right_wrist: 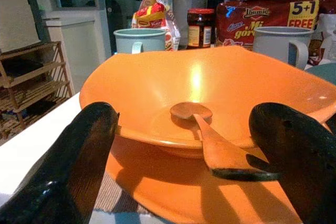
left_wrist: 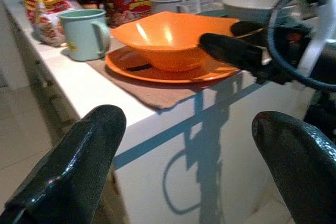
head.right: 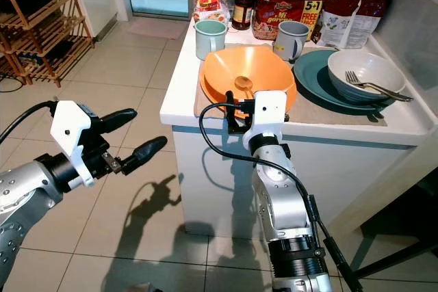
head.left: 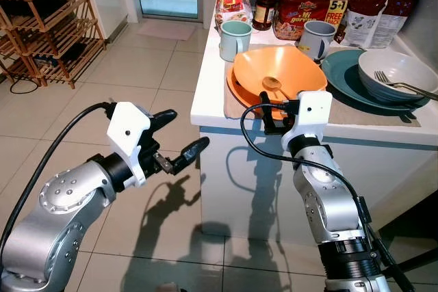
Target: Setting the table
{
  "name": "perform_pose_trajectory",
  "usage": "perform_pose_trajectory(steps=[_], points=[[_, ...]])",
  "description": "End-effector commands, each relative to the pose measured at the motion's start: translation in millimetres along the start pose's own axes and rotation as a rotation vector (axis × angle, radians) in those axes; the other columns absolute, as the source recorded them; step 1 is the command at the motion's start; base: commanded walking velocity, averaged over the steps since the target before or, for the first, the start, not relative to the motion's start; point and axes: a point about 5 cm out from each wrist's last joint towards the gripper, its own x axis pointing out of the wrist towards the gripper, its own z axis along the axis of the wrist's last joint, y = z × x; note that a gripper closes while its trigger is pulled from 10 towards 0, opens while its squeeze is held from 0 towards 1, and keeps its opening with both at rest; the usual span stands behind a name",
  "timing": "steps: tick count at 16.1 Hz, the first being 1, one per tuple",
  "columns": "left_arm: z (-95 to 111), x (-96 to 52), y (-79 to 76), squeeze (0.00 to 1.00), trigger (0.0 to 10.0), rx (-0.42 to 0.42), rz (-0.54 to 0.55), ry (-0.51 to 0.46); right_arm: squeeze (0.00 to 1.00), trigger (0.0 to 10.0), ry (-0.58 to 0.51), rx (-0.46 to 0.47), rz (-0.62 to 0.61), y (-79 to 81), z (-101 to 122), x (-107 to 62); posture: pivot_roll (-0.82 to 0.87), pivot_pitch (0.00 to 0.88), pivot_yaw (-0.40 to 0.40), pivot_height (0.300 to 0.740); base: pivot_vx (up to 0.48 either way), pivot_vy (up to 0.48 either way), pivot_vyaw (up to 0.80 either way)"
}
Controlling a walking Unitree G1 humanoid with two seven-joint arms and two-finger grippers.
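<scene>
Counter: a white counter (head.left: 209,94) is standing before the robot, carrying a brown placemat (head.left: 233,104) at its near edge.
Orange set: an orange bowl (head.left: 287,73) is sitting on an orange plate (head.left: 236,87), which is lying on the placemat. A wooden spoon (head.left: 272,85) is resting inside the bowl, with its handle reaching toward the near rim.
Right gripper: the right gripper (head.left: 272,117) is hovering at the counter's near edge, just beside the orange plate, with its fingers spread wide. In the right wrist view the two fingers (right_wrist: 79,156) are framing the bowl and the spoon handle without touching them.
Left gripper: the left gripper (head.left: 179,136) is hanging over the tiled floor (head.left: 137,73), well apart from the counter's left side, fingers wide and holding nothing.
Blue set: a dark teal plate (head.left: 342,76) is lying to the right of the orange set, bearing a pale bowl (head.left: 397,70) with a fork (head.left: 400,85) resting in it.
Mugs: a light green mug (head.left: 235,39) is standing behind the orange bowl on the left; a grey-blue mug (head.left: 316,37) is standing behind it on the right.
Back row: a dark jar (head.left: 264,9) and snack packets (head.left: 304,8) are lining the back of the counter.
Surroundings: a wooden rack (head.left: 48,32) is standing on the floor at far left.
</scene>
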Motion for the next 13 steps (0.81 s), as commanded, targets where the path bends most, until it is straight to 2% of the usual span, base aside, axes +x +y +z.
perform_pose_trajectory(steps=[1, 2, 3, 4, 5, 6, 7, 8, 10, 13], points=[[1.9, -0.4, -3.9, 0.00, 10.0, -0.005, -0.022, -0.005, 0.00, 10.0, 0.001, -0.023, 0.014, 2.8, 1.0, 3.2, 0.11, 0.020, -0.014, 0.740, 0.000, 0.000, 0.00], [3.0, -0.1, -4.0, 0.00, 10.0, -0.016, -0.025, -0.011, 0.00, 8.2, -0.004, -0.024, 0.017, 2.7, 1.9, 3.6, 0.11, 0.019, -0.015, 0.740, 0.000, 0.000, 0.00], [3.3, 0.6, -4.8, 0.00, 10.0, -0.017, -0.030, -0.012, 0.00, 4.0, -0.007, -0.027, 0.018, 2.7, 2.0, 3.3, 0.11, 0.018, -0.016, 0.740, 0.000, 0.000, 0.00], [3.4, 1.1, -5.1, 0.00, 10.0, -0.017, -0.032, -0.012, 0.00, 3.3, -0.008, -0.028, 0.019, 2.7, 2.0, 3.4, 0.11, 0.015, -0.016, 0.740, 0.000, 0.000, 0.00], [3.9, 1.9, -5.3, 0.00, 10.0, -0.019, -0.035, -0.012, 0.00, 2.0, -0.016, -0.034, 0.023, 3.1, 2.7, 3.6, 0.11, 0.015, -0.016, 0.740, 0.000, 0.000, 0.00], [3.9, 2.0, -5.3, 0.00, 10.0, -0.019, -0.035, -0.012, 0.00, 2.0, -0.017, -0.035, 0.024, 3.2, 2.7, 3.7, 0.11, 0.011, -0.016, 0.740, 0.000, 0.000, 0.00], [4.1, 1.8, -5.3, 0.00, 10.0, -0.019, -0.038, -0.012, 0.00, 1.0, -0.024, -0.041, 0.028, 3.7, 3.6, 3.8, 0.11, 0.007, -0.016, 0.740, 0.000, 0.000, 0.00], [4.2, 1.7, -5.5, 0.00, 10.0, -0.018, -0.040, -0.013, 0.00, 0.5, -0.029, -0.045, 0.032, 4.5, 4.4, 3.7, 0.11, 0.005, -0.016, 0.740, 0.000, 0.000, 0.00], [4.1, 1.2, -6.1, 0.00, 10.0, -0.013, -0.043, -0.011, 0.00, 0.7, -0.031, -0.047, 0.034, 4.9, 4.5, 3.8, 0.11, 0.000, -0.016, 0.740, 0.000, 0.000, 0.00], [4.2, 1.2, -6.7, 0.00, 10.0, -0.012, -0.046, -0.013, 0.00, 0.1, -0.034, -0.047, 0.032, 4.7, 4.2, 3.7, 0.11, 0.000, -0.016, 0.740, 0.000, 0.000, 0.00]])
